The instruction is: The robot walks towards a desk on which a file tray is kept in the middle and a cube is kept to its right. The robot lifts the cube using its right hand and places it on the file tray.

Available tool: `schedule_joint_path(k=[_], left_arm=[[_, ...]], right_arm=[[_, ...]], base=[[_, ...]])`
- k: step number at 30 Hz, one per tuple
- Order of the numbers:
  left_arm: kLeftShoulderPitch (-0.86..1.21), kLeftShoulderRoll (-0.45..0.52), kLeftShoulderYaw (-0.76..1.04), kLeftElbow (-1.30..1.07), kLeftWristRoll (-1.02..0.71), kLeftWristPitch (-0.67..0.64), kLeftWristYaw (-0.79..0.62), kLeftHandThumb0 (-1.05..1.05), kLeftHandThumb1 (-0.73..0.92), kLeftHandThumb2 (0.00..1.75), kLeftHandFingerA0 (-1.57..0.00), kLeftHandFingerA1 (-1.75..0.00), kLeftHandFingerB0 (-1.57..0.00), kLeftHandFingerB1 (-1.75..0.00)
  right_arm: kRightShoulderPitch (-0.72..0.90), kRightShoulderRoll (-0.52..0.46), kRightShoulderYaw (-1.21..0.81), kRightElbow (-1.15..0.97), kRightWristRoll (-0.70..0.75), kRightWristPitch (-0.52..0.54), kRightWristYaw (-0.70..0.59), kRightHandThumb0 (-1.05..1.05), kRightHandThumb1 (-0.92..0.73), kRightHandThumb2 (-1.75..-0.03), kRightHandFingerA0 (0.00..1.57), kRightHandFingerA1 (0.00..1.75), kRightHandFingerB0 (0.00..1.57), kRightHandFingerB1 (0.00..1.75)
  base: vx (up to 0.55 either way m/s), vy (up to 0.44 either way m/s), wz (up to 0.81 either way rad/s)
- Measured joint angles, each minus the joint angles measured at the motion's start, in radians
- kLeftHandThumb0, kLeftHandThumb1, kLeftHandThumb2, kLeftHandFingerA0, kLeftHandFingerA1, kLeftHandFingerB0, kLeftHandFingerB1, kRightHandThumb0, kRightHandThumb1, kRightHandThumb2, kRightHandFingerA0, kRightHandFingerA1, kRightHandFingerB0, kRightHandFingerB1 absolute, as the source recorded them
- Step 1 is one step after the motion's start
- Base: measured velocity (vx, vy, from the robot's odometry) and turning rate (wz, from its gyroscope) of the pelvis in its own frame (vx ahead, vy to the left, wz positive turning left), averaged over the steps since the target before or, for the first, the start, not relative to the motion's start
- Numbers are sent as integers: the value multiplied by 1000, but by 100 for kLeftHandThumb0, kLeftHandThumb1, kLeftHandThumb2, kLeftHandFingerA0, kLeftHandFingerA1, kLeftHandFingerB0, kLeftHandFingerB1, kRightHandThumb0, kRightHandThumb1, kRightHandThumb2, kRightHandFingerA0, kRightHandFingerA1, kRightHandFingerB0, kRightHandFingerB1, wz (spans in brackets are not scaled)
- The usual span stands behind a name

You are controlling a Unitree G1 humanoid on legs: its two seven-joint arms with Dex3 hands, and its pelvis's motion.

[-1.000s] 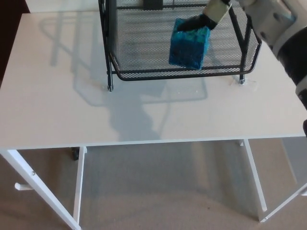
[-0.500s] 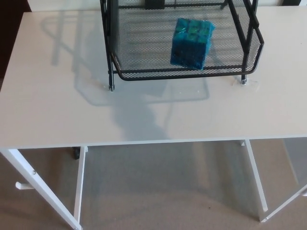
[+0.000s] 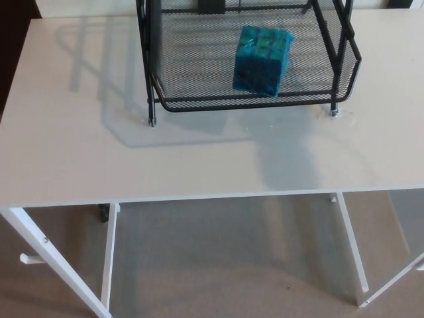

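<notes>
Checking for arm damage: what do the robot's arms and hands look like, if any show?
No arm or hand is in view, so their look cannot be told. Only the blue cube in the black mesh file tray on the white desk shows.

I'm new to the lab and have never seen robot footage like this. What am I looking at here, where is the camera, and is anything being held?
This view comes from a camera on the head of a two-armed humanoid robot, looking down at the work in front of it. Picture left is the robot's own left. You see a white desk with a black wire-mesh file tray standing toward its back. A blue cube sits inside the tray, on the mesh floor. Neither of the robot's hands shows in this picture, so nothing is being held; the cube rests on its own. Below the desk's front edge are its white legs and a beige carpeted floor.
</notes>
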State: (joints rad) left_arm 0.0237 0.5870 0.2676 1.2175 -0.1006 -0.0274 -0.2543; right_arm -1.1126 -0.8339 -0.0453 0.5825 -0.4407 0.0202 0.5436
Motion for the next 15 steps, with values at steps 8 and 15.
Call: schedule_joint_path(k=[8, 15], left_arm=[[-9, 0, 0, 0, 0, 0, -1, -105, 86, 101, -73, -145, -47, -146], [-14, 0, 0, 0, 0, 0, -1, -105, 90, 100, -72, -144, -48, -145]], right_arm=[[307, -108, -255, 32, 32, -14, -9, -57, -76, -62, 34, 68, 16, 37], [631, -104, -453, 148, 70, -51, -73, -44, -64, -60, 74, 52, 48, 36]], base=[[0, 0, 0], [0, 0, 0]])
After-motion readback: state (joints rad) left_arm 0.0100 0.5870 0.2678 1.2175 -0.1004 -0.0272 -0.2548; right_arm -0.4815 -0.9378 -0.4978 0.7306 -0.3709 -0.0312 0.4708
